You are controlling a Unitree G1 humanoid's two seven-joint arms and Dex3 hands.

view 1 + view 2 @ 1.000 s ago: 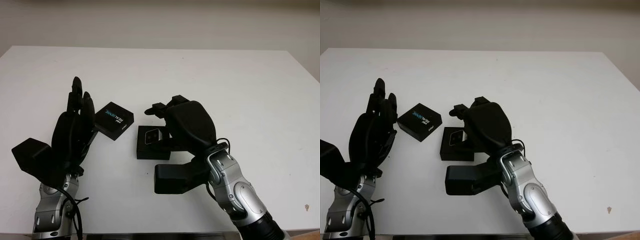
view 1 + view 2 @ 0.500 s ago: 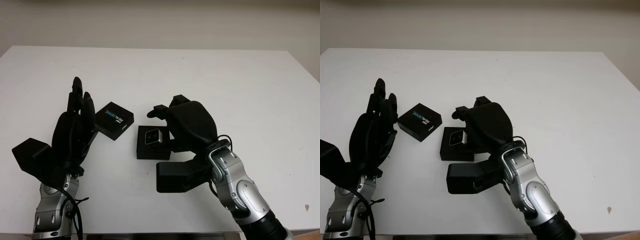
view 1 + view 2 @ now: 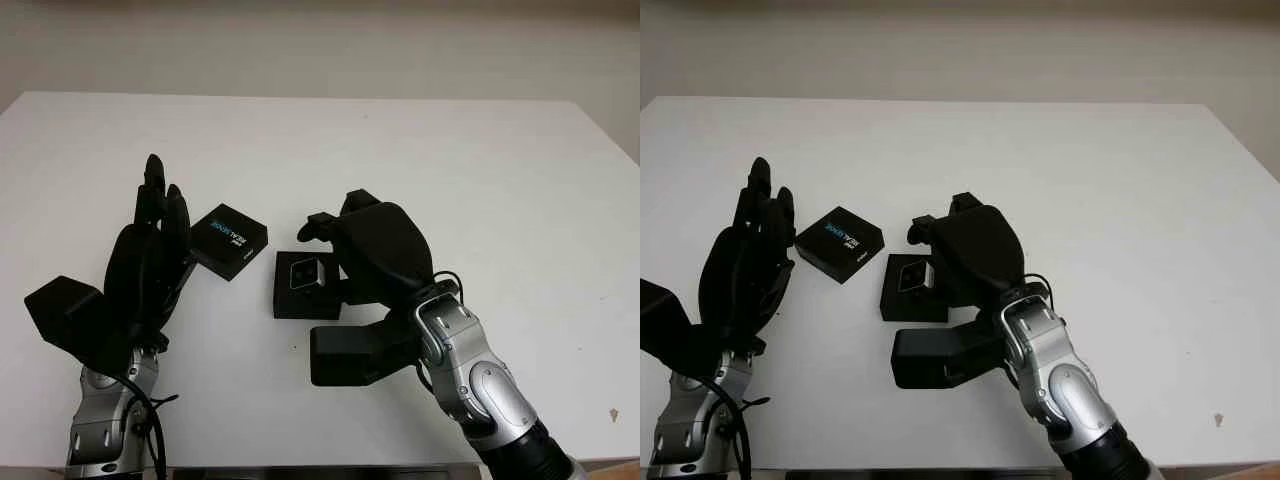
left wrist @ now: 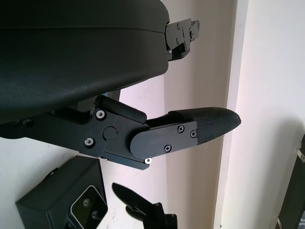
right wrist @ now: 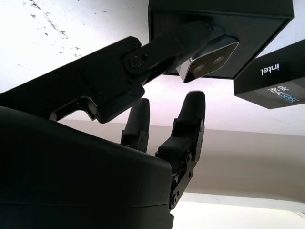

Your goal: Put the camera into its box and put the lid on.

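Camera [image 3: 306,274] seated in open black box [image 3: 305,297] at mid white surface [image 3: 480,170]; lid [image 3: 229,240] lying apart to the left.

Right hand [image 3: 375,250] arched over the box's right side, palm down, fingers [image 5: 189,114] extended past the camera and holding nothing, one black finger link lying across the box just beside the silver camera face. Left hand [image 3: 150,265] held level at the left, pointing forward, palm turned toward the lid, open, gripping nothing. Lid printed "intel REALSENSE" in white and blue, flat on the surface between left hand and box, not on the box.
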